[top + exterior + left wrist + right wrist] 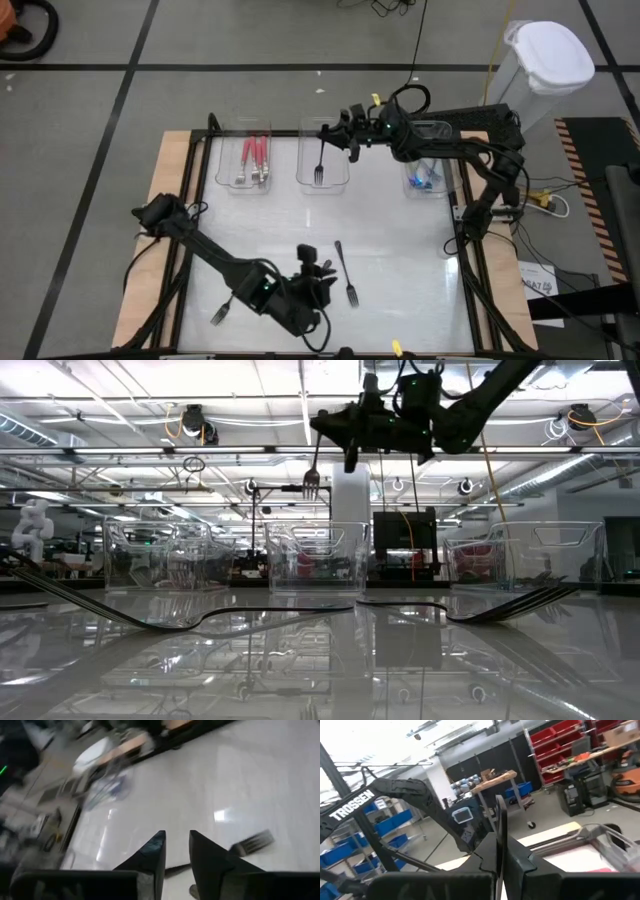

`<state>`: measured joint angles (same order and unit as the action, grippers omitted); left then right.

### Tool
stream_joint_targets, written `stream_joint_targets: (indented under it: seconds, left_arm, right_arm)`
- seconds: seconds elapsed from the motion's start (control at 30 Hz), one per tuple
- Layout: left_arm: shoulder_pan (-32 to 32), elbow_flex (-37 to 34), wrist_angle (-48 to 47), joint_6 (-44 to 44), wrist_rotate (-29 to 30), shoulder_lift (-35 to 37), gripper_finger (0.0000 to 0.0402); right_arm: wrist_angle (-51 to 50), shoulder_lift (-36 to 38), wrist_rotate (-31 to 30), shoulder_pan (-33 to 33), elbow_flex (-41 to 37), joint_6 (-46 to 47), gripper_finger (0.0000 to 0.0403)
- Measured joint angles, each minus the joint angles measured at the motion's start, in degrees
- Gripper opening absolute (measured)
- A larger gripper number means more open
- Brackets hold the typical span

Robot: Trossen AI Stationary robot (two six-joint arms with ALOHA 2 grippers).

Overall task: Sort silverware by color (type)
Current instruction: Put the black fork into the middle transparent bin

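Overhead view: straight down on the whole glossy white table [400, 250]. Low view: level at tabletop height, facing three clear rectangular plastic trays [318, 556], shared with overhead. Wrist views: close behind each arm's dark fingers [150, 857].

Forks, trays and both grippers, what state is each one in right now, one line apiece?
Right gripper: shut on black-handled fork, above the middle tray.
Black-handled fork: hanging tines down.
Middle tray: no forks seen lying in it.
Left tray: holds red-handled forks.
Right tray: holds blue-handled forks.
Left gripper: slightly open, raised beside a loose fork.
Fork at near left: lying flat.
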<state>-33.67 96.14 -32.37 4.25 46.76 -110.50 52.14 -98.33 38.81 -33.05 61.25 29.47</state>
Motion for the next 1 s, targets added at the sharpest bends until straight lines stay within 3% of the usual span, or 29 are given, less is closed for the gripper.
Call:
stream_joint_targets:
  seconds: [0.1, 0.3, 0.43, 0.57, 0.77, 1.0]
  left_arm:
    - [1.6, 0.0, 0.2, -5.9, -3.0, 0.0, 0.0077]
    - [6.6, -0.1, 1.8, -7.4, -12.2, 0.0, 0.0070]
    - [9.7, -6.0, 16.9, -14.8, -22.5, 0.1, 0.0070]
    - [12.1, -12.9, 26.7, -17.1, -24.5, 1.9, 0.0070]
    - [13.9, -30.0, 36.4, -13.8, -24.2, 12.4, 0.0070]
    - [15.2, -53.2, 62.5, -13.7, -22.3, 26.8, 0.0070]
  right_arm:
    - [-0.6, -1.1, 1.0, -0.8, 2.1, 0.0, 0.0002]
    - [-1.3, -1.9, 4.6, -3.1, 2.4, -1.3, 0.0002]
    - [-1.7, -1.9, 7.6, -4.2, 1.5, -2.7, 0.0002]
    - [-4.0, -1.9, 11.9, -5.6, 1.4, -4.0, 0.0002]
    - [-8.8, -1.9, 13.9, -7.8, 1.3, -6.3, 0.0002]
    - [-12.8, -1.9, 11.0, -7.2, 1.3, -12.7, 0.0002]
